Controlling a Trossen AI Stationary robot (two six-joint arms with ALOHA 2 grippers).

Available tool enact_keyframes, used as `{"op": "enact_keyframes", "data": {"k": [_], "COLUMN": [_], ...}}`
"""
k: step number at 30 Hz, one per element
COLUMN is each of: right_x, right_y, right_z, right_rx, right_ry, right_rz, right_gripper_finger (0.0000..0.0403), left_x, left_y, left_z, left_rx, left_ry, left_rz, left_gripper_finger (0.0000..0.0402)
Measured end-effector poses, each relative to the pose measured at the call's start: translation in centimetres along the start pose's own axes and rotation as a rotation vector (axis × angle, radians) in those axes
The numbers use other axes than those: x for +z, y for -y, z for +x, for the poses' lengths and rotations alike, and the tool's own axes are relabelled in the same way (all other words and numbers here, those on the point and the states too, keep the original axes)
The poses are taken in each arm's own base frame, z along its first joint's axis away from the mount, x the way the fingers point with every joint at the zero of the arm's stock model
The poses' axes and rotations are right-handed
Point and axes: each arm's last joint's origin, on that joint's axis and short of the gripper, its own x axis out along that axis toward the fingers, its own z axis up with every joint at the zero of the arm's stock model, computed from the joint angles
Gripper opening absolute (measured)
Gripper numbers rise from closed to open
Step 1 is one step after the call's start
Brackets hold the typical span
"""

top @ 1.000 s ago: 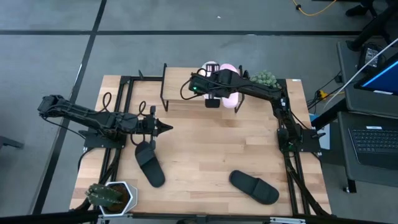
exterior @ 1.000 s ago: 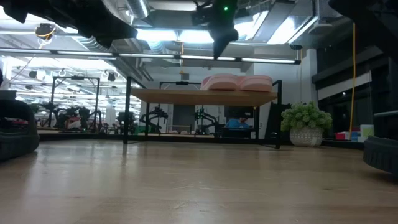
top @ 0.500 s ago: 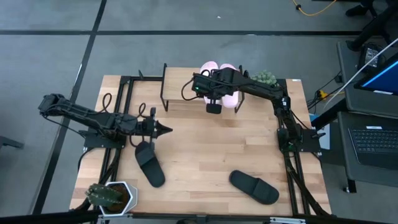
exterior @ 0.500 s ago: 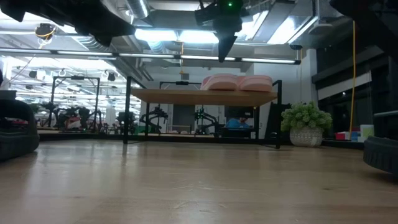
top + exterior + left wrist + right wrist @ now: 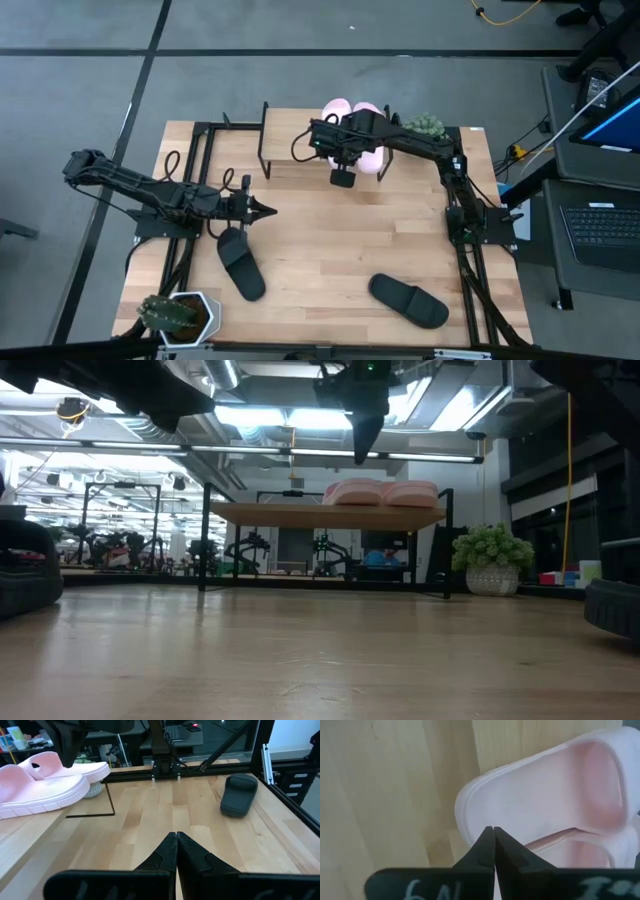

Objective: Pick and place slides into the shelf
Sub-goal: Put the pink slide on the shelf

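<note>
Two pale pink slides (image 5: pixel 372 160) lie side by side, soles down, on the shelf's wood top (image 5: pixel 285 140) at the table's far side; my right arm hides part of them. They also show in the low view (image 5: pixel 380 493) and the left wrist view (image 5: pixel 40 780). My right gripper (image 5: pixel 342 178) hangs shut above the shelf's near edge, pointing steeply down beside one pink slide's end (image 5: pixel 485 805), touching nothing. One black slide (image 5: pixel 240 262) lies near left, another (image 5: pixel 408 300) near right. My left gripper (image 5: pixel 268 210) is shut and holds nothing, hovering at the left, just beyond the left black slide.
A green plant in a white pot (image 5: pixel 425 127) stands at the shelf's right end. A cactus pot (image 5: pixel 180 312) sits at the near left corner. Bare wooden tabletop (image 5: pixel 330 240) lies between the shelf and the black slides.
My right gripper has tipped and rolled above the shelf. Its fingertips have swung toward the table's near edge and now point more steeply down. The pink slides stay where they were on the shelf.
</note>
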Motion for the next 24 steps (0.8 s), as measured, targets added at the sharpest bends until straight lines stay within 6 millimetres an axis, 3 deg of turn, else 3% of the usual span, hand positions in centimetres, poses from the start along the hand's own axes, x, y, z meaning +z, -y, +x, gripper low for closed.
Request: {"op": "enact_keyframes", "data": {"k": [11,24], "right_x": [0.4,0.8], "right_y": [-0.7,-0.9], "right_z": [1.2,1.4], "right_rx": [0.068,0.089], "right_ry": [-0.029,-0.005], "right_rz": [-0.016,-0.033], "right_gripper_finger": [0.0,0.0], "left_x": [0.0,0.0], "left_y": [0.0,0.0], "left_z": [0.0,0.0], "left_rx": [0.0,0.0], "left_ry": [0.0,0.0], "left_rz": [0.0,0.0], "left_gripper_finger": [0.0,0.0]}}
